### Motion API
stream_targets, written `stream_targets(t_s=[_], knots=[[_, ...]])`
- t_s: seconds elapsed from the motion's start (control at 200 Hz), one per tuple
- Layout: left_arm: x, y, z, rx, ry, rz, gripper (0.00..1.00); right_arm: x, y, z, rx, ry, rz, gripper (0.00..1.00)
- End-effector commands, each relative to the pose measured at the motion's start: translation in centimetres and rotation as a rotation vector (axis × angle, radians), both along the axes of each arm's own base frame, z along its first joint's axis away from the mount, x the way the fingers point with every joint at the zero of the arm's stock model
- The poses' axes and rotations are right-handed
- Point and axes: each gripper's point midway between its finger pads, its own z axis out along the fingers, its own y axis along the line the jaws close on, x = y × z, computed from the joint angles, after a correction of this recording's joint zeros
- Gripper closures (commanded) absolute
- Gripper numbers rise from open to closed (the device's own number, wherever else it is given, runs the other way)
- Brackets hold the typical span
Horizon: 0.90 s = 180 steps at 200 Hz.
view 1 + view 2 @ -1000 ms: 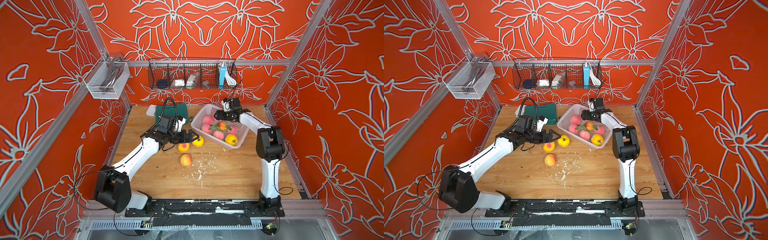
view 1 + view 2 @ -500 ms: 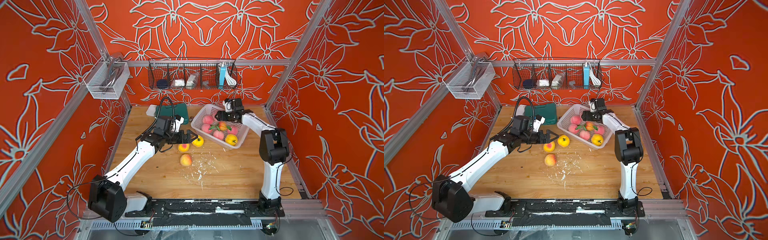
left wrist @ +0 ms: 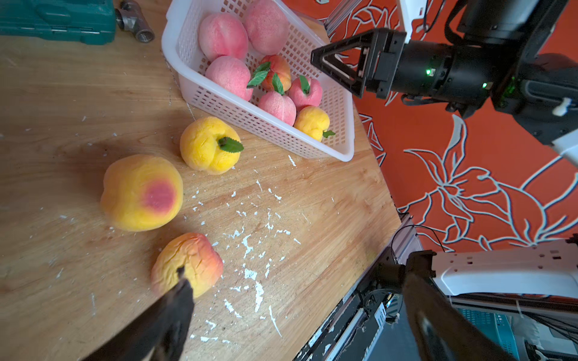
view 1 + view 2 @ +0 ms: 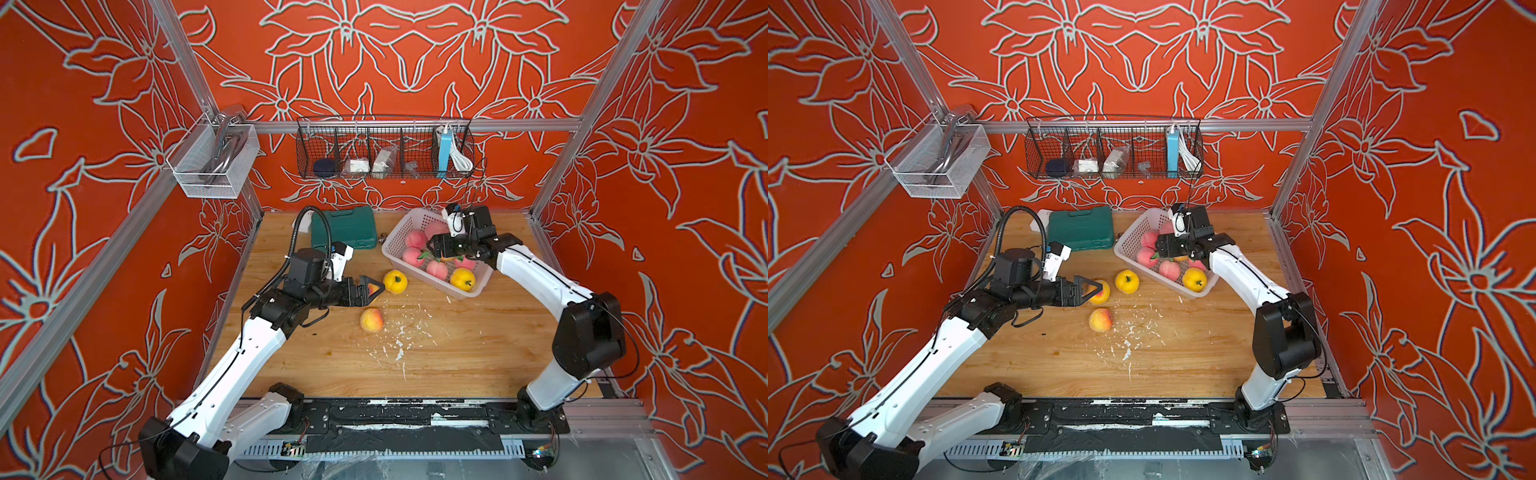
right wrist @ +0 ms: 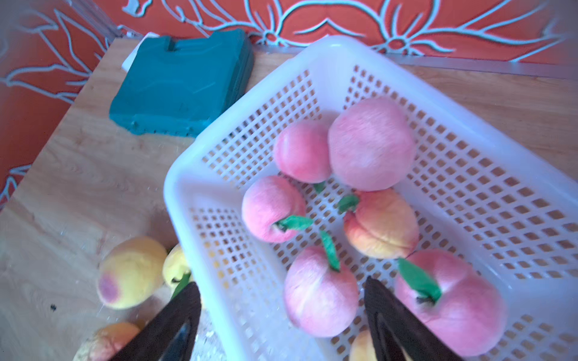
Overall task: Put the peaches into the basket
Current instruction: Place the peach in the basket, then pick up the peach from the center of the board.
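Orange floral walls box in your wooden tabletop [image 4: 457, 353]. Left of centre, toward 9 o'clock, your left gripper [image 4: 1096, 289] hangs with its jaws spread wide, gripping nothing. A blushed yellow peach [image 3: 142, 192] lies on the wood by its tips. A wrinkled orange peach [image 4: 1100, 319] sits at that fruit's 6 o'clock. A plain yellow leafed peach [image 4: 1127, 281] sits at its 2 o'clock. At the table's 11 o'clock lies a green tool case [image 4: 345, 226]. The pale pink basket [image 4: 465, 296] stands at 1 o'clock, holding seven peaches [image 3: 231, 78]. Your right gripper [image 5: 281, 283] hovers over them with its fingers parted, clamping nothing; a pink peach [image 5: 319, 290] sits below the gap.
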Motion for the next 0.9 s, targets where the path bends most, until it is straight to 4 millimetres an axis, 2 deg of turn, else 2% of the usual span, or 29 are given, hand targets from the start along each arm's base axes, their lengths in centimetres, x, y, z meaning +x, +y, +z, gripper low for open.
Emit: stream_targets(t_s=[0.0, 0.16, 0.385, 0.646, 0.896], knots=[[-1.5, 0.9, -0.8, 0.040, 0.030, 0.015, 0.01, -2.6, 1.2, 0.2, -0.065, -0.018, 0.032, 0.16], [-2.5, 1.5, -1.4, 0.058, 0.049, 0.025, 0.01, -5.0, 4.0, 0.5, -0.072, -0.030, 0.099, 0.16], [-3.3, 1.7, -2.2, 0.057, 0.074, 0.030, 0.01, -7.0, 7.2, -0.7, -0.079, -0.013, 0.168, 0.18], [-3.1, 1.6, -2.3, 0.052, 0.072, 0.033, 0.01, -7.0, 9.9, -3.0, -0.104, 0.016, 0.214, 0.27], [-2.7, 1.6, -2.6, 0.069, 0.069, 0.031, 0.01, -6.4, 11.4, -5.1, -0.121, 0.052, 0.240, 0.29]])
